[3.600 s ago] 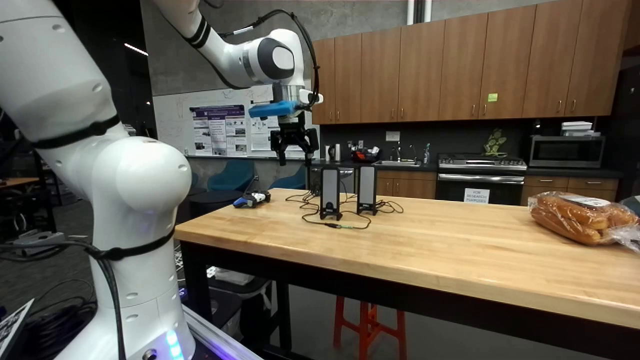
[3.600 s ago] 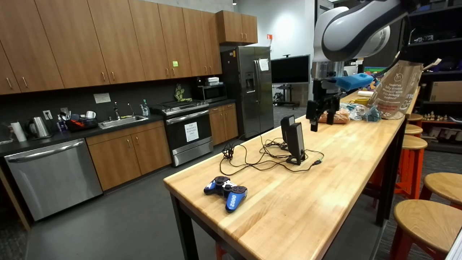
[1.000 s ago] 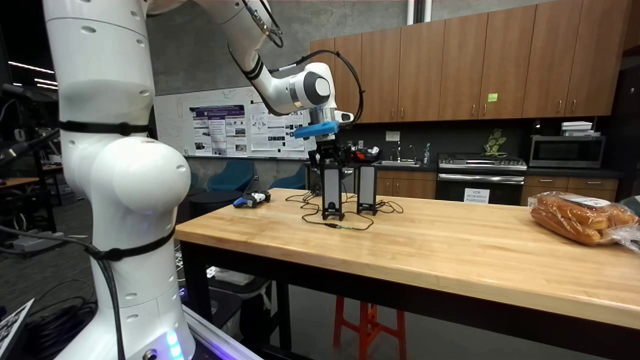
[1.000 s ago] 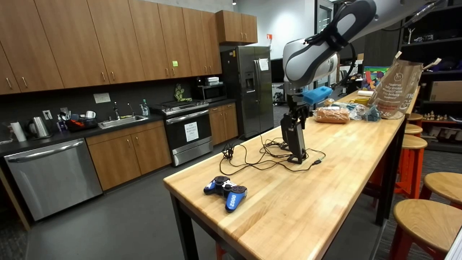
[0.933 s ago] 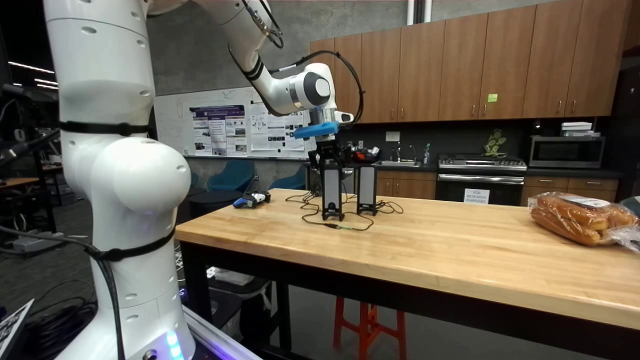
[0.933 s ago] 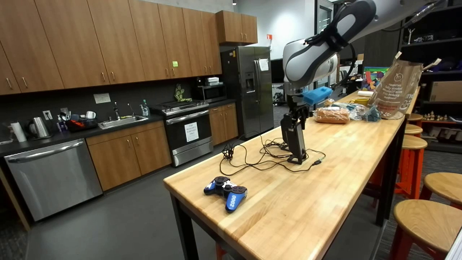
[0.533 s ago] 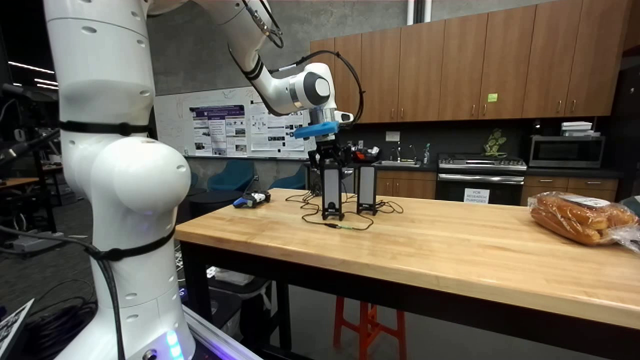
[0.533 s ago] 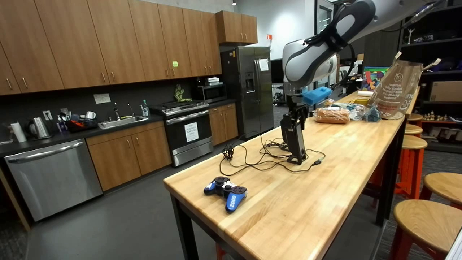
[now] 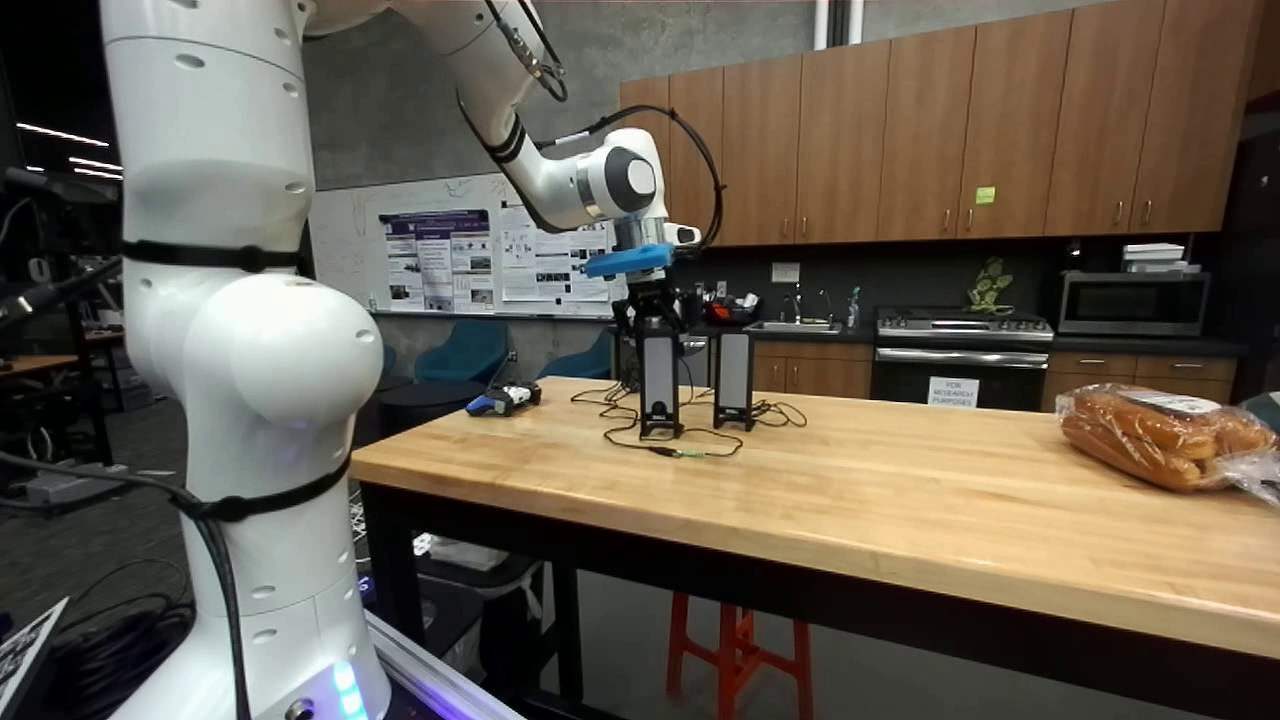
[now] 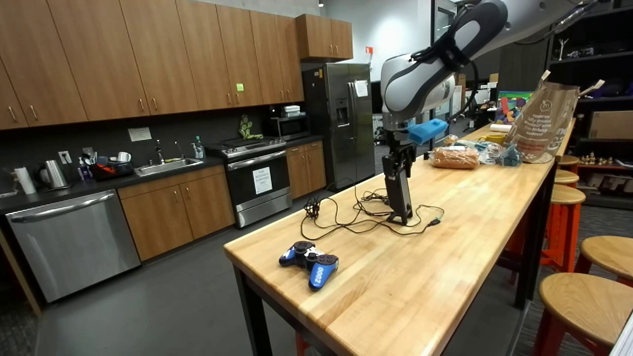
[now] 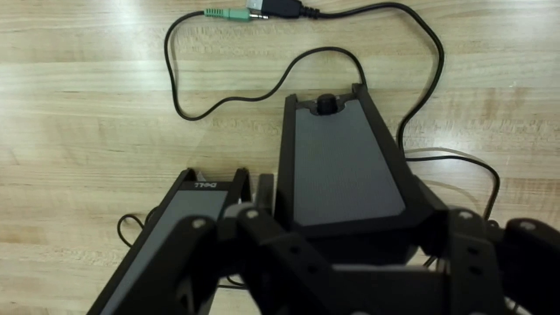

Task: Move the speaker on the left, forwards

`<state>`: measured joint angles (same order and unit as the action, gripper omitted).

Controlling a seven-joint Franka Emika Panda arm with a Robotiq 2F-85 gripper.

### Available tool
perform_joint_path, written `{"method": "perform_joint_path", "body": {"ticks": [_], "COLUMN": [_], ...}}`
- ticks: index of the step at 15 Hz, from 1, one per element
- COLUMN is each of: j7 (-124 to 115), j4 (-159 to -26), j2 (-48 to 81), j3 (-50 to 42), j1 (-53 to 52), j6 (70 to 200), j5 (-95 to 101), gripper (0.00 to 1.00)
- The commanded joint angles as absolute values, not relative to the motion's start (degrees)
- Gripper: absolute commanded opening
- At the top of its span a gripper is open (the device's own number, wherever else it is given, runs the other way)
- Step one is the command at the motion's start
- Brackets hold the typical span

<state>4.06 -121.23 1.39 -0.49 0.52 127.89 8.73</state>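
Nearest in the wrist view, the fingers (image 11: 265, 192) of the gripper (image 9: 652, 322) are grasping the speaker (image 9: 660, 380) around its top, bearing on the two side walls. In an exterior view it is standing on the left of the pair, roughly upright; whether its base is touching the table (image 9: 900, 500) or just clearing it, I cannot tell. The case is looking hard and stiff, probably light for its height and somewhat slick, so those upper sides are offering the best hold; the grille (image 11: 341, 175) and the knob (image 11: 327, 104) are likely wanting no pressure. Being tall and narrow, it could be tipping or swivelling when drawn along from so high. Just beside it the second speaker (image 9: 734, 370) is standing, near enough to be snagged. Further down, a loose cable (image 11: 440, 54) may be tugging at the base, while the controller (image 10: 309, 257) and the bread (image 9: 1165, 435) are lying well apart
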Motion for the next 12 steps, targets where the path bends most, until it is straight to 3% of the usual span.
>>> {"method": "perform_joint_path", "body": {"ticks": [1, 12], "j7": [4.09, 2.48], "j4": [-117.9, -107.93], "j2": [3.66, 10.65], "j3": [-0.18, 0.41], "j1": [0.25, -0.22], "j6": [127.52, 126.66], "j5": [7.72, 5.42], "gripper": [0.46, 0.46]}}
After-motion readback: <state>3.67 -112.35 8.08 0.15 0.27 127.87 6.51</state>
